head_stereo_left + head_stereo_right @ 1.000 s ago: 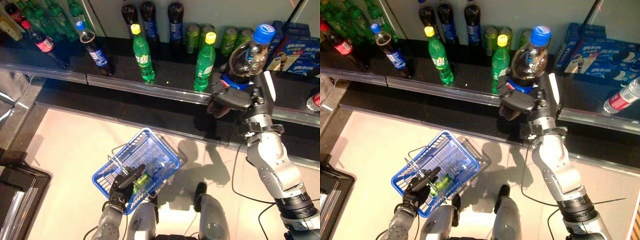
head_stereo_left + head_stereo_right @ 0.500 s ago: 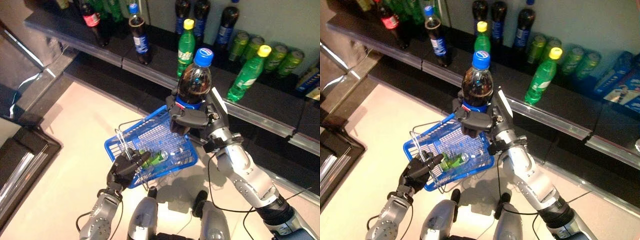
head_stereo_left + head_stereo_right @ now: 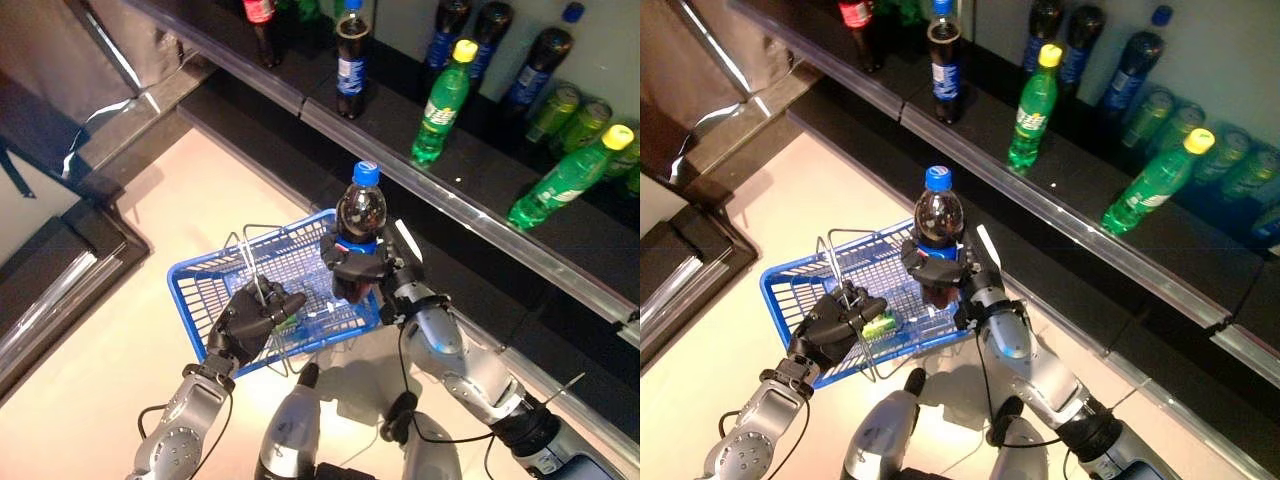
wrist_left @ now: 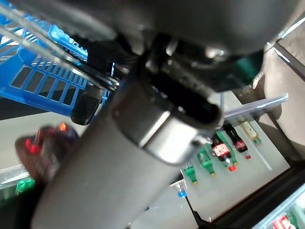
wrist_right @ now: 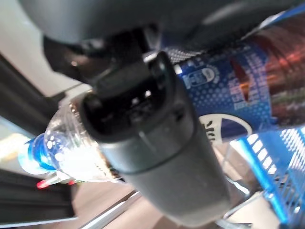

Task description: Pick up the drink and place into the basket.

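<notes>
A dark cola bottle point(image 3: 360, 213) with a blue cap and blue label stands upright in my right hand point(image 3: 358, 274), whose fingers curl round its lower part. It hangs over the right end of the blue wire basket point(image 3: 205, 282). The right wrist view shows the bottle's label point(image 5: 238, 90) close past the thumb. My left hand point(image 3: 247, 318) is shut on the basket's metal handle point(image 3: 262, 292) at the near rim. A green can point(image 3: 879, 325) lies inside the basket by the left hand.
A long dark shelf point(image 3: 480, 180) runs across the back with green bottles point(image 3: 441, 102), cola bottles point(image 3: 349, 55) and green cans point(image 3: 553, 108). A grey metal ledge point(image 3: 60, 290) lies at the left. The pale floor point(image 3: 130, 225) spreads around the basket.
The whole view has shifted, so the camera moved. My right hand has carried the cola bottle lower and closer over the basket's right end. The left hand still holds the handle.
</notes>
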{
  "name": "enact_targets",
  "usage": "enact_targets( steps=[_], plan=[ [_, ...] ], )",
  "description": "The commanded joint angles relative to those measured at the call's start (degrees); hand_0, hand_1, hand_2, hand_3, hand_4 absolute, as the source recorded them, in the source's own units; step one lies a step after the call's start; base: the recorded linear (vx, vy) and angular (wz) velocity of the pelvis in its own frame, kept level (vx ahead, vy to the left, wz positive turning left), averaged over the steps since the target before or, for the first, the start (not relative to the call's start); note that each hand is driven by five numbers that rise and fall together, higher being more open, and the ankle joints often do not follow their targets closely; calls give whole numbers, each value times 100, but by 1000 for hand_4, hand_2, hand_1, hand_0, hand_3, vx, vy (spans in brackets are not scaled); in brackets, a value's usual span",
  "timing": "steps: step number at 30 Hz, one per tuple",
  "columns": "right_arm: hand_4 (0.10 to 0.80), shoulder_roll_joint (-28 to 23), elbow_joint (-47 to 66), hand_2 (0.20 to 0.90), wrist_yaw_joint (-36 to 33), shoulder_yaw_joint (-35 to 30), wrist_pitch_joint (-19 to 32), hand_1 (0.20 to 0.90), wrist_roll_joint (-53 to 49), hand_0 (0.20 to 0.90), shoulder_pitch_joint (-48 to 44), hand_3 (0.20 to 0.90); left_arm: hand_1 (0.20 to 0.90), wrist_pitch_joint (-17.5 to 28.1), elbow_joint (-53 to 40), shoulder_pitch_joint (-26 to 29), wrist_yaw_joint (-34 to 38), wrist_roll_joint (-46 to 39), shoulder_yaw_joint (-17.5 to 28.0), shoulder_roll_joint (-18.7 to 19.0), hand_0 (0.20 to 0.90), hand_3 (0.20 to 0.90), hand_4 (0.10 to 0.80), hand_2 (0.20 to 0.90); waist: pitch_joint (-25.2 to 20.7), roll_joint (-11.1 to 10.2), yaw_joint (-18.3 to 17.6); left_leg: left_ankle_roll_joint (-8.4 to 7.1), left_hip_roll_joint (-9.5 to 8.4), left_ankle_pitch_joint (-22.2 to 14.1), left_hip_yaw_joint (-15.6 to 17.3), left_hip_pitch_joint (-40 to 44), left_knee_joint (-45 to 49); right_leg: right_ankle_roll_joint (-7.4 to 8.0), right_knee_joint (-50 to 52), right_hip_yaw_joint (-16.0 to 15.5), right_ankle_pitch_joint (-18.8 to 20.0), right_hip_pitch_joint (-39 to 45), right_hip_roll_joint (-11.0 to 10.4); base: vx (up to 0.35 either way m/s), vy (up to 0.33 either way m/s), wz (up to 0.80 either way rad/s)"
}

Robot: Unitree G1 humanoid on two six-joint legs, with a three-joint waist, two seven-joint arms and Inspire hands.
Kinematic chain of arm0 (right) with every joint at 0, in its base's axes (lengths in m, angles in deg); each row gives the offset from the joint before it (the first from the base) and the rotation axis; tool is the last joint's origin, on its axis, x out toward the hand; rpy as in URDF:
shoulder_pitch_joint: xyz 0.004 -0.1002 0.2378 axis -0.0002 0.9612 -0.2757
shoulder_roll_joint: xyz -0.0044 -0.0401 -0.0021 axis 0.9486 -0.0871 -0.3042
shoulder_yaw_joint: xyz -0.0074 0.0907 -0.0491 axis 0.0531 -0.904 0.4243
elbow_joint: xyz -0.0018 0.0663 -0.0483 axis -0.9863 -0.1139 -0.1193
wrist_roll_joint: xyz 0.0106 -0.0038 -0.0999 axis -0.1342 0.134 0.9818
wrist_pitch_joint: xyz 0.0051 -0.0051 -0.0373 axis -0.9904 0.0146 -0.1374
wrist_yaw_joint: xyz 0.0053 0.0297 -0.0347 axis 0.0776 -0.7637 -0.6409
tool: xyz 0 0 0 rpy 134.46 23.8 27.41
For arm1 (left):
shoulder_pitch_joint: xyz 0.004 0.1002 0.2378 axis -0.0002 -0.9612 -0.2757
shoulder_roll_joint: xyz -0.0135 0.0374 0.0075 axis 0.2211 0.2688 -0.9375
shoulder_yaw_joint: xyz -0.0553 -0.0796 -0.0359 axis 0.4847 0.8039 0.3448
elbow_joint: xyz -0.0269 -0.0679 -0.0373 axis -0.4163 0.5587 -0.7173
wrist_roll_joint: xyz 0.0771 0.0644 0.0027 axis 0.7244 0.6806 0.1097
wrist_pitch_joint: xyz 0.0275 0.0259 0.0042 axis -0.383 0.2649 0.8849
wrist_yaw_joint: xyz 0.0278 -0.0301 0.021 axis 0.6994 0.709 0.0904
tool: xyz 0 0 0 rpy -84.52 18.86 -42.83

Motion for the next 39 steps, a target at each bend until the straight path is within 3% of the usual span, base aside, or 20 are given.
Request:
enact_targets(
  steps=[1,15,29,39],
  plan=[
    [100,667,628,300,-124,211,775,300,346,300,-1013,200,300,517,-2275,721,-1488,-418,-67,142,300,200,100,300,-879,-81,-63,276,-226,511,56,-490,595,-227,-636,-225,4,967,189,40,4,18],
    [100,1052,-52,300,-513,468,588,300,641,300,-981,200,300,156,-2243,720,-1916,-371,-71,104,300,200,100,300,-1056,-109,167,241,-295,585,-100,-544,628,-209,-757,-357,37,1119,202,30,6,7],
    [100,1831,-2325,300,-677,606,397,300,969,300,-390,200,300,-234,-2440,694,-2689,-576,-95,-88,300,200,100,300,-1169,-96,456,230,-393,562,-264,-643,744,-220,-779,-533,2,1299,182,38,6,6],
    [100,2245,-3354,300,-509,670,654,300,814,300,-164,200,300,-374,-2531,871,-2727,-512,-280,-121,300,200,100,300,-1107,-70,548,210,-461,530,-346,-725,771,-176,-816,-594,46,1346,180,2,-1,3]
  ],
)
